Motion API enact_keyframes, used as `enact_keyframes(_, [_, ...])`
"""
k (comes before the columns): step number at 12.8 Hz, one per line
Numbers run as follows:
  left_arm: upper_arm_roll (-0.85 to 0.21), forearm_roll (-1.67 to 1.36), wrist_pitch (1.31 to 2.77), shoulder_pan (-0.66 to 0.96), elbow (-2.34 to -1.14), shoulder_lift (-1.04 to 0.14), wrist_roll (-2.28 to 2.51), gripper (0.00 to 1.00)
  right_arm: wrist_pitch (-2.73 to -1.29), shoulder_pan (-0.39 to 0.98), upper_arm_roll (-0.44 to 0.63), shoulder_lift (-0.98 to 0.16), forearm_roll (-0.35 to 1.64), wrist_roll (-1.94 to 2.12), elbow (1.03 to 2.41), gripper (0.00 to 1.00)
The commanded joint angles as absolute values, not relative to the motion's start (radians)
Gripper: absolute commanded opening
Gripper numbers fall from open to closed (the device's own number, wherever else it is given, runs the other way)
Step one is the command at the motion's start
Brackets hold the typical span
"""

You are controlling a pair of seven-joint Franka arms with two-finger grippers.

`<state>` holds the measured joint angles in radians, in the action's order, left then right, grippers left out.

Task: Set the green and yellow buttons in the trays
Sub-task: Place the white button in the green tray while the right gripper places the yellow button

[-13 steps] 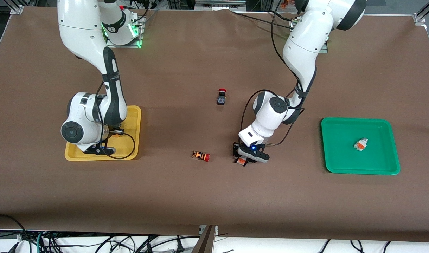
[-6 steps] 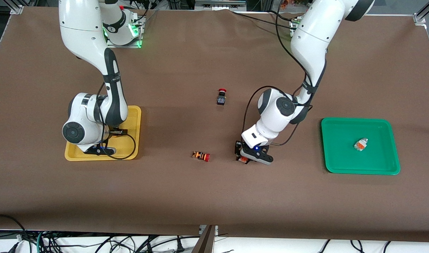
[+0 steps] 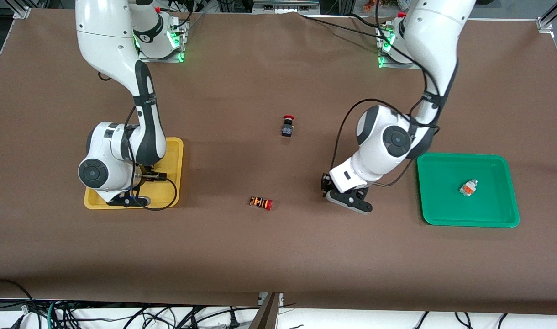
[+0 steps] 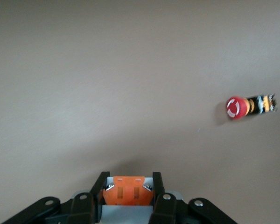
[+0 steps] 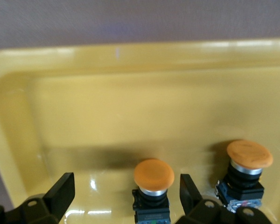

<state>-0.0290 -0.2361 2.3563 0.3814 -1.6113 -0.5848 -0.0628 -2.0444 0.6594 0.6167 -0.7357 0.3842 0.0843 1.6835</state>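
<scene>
The left gripper (image 3: pixel 326 186) hangs over bare brown table between the shallow green plastic tray (image 3: pixel 443 214) and the orange-striped red-capped button (image 3: pixel 261 203), its fingers (image 4: pixel 97 198) clamped on a white-bodied button with an orange face (image 4: pixel 128 190) (the front view hides it under the wrist, but the left wrist view shows it plainly, pinched at both sides). Measured from the green tray, this held button is over the table toward the right arm's end, clear of the rim. A second white-bodied button with orange marks (image 3: pixel 468 188) lies on its side in the green tray, near the middle of the floor.

The right gripper (image 5: pixel 126 191) sits low over the shallow yellow plastic tray (image 3: pixel 176 151), which lies well apart from the green tray at the right arm's end of the table. Its fingers (image 5: pixel 60 189) stand apart, with one black-bodied button with a round orange-yellow cap (image 5: pixel 153 175) on its side between them and not visibly touched. A second black-bodied orange-capped button (image 5: pixel 248 155) lies on its side just beside it, also in the yellow tray.

The black-bodied red-capped button (image 3: pixel 287 126) rests on the table farther from the front camera than the striped one, both between the two trays.
</scene>
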Motion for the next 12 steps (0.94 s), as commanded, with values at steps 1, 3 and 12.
enact_keyframes(1, [-0.034, -0.161, 2.156, 0.322, -1.621, -0.476, -0.067, 0.15, -1.981, 0.655, 0.626, -0.719, 0.377, 0.113, 1.634, 0.99])
enact_keyframes(3, [-0.032, -0.121, 1.986, 0.295, -1.568, -0.447, -0.071, 0.16, -1.947, 0.641, 0.629, -0.721, 0.377, 0.115, 1.606, 0.99])
enact_keyframes(12, [0.121, -0.052, 1.756, 0.183, -1.552, -0.402, -0.431, 0.21, -1.951, 0.358, 0.338, -0.661, 0.271, 0.103, 1.594, 0.99])
